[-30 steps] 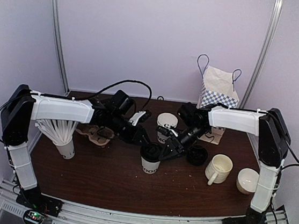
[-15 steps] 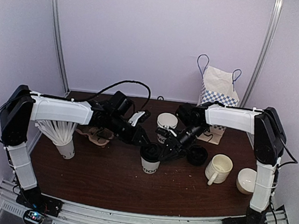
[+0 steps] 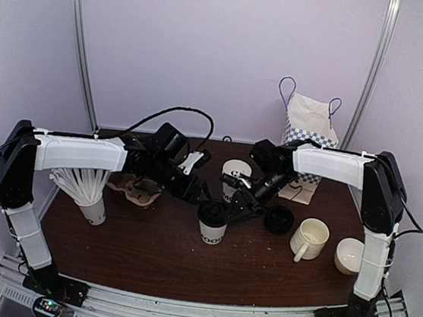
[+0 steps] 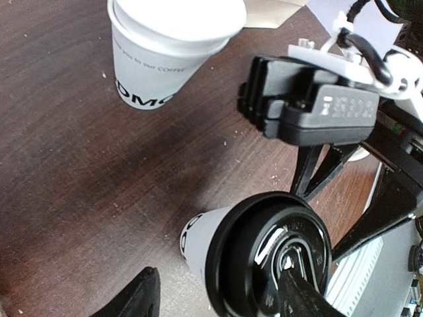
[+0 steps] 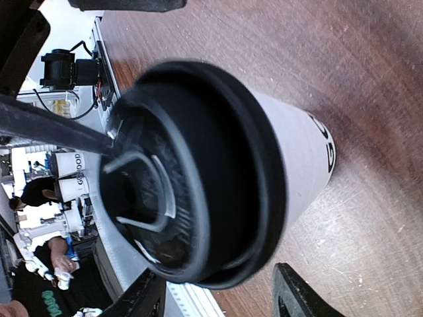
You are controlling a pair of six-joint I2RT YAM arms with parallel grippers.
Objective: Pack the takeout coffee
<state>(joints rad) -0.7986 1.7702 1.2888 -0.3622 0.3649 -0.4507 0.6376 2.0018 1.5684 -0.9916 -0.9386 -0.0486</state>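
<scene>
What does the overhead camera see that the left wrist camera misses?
Only overhead: the cup of straws and the cardboard cup tray at the left. Only the wrist: the small print ending in "COFFEE" on the open cup. Both: that open cup and the lidded cup, standing apart.

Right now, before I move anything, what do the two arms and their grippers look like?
The left arm and right arm have white boxy links with black joints and black bases. The left gripper and right gripper are black with white parts. A thin black cable loops above the left arm's wrist.
</scene>
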